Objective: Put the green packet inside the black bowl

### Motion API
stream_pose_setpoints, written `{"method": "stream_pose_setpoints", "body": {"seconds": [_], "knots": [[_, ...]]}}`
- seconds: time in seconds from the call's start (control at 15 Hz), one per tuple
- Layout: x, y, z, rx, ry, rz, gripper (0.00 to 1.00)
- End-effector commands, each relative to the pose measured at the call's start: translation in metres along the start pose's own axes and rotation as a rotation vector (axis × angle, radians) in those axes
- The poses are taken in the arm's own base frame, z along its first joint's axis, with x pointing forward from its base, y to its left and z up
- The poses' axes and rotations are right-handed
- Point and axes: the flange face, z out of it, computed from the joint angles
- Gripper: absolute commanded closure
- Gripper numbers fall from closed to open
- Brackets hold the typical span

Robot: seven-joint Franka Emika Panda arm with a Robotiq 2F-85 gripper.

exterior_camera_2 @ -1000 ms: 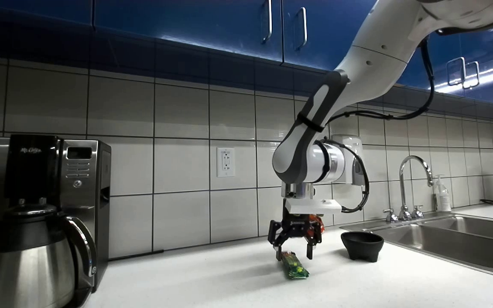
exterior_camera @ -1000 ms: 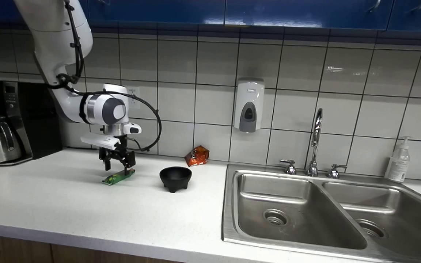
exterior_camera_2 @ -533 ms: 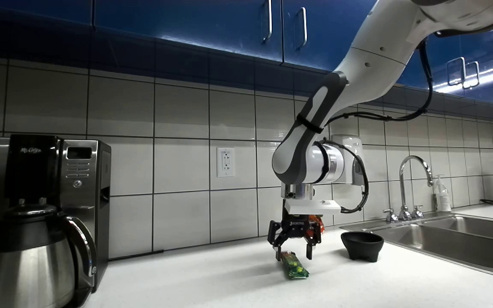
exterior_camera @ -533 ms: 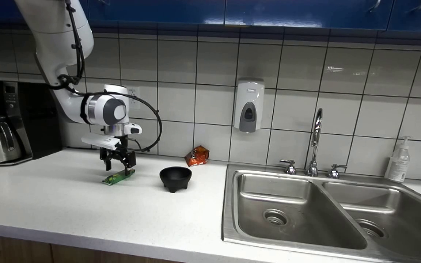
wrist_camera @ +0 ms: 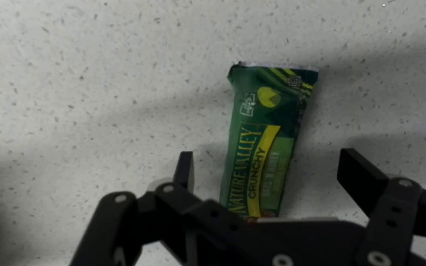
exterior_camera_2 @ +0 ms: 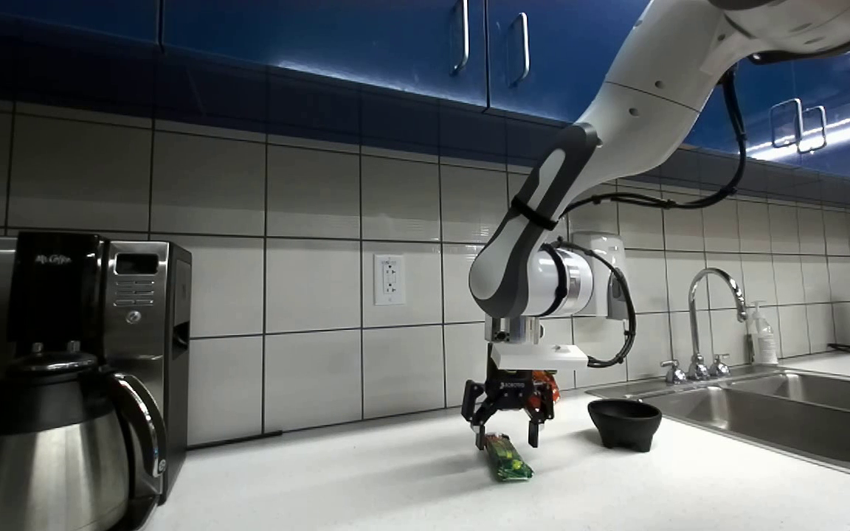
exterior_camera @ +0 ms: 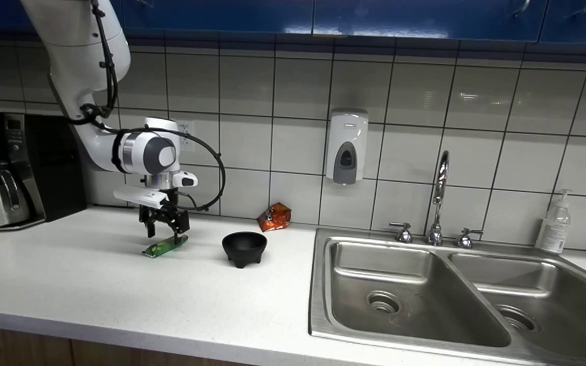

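Gripper [wrist_camera: 266,162], jaws wide apart, holds nothing; in wrist view packet [wrist_camera: 263,142] lies between them, long axis roughly square to closing line.

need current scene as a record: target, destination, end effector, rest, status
target: green packet, lying on counter
destination: black bowl, upright, apart from green packet
end effector: open, fingers either side of green packet, not gripping
rest: red-orange packet by tiled wall, coffee maker, sink, wall dispenser
status: green packet not yet in black bowl
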Motion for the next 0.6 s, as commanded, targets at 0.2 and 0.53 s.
{"method": "stream_pose_setpoints", "body": {"seconds": [0.2, 0.53], "knots": [[0.0012, -0.0002, -0.0004, 0.001, 0.002, 0.000, 0.00], [0.0022, -0.0010, 0.0007, 0.001, 0.011, 0.002, 0.00]]}}
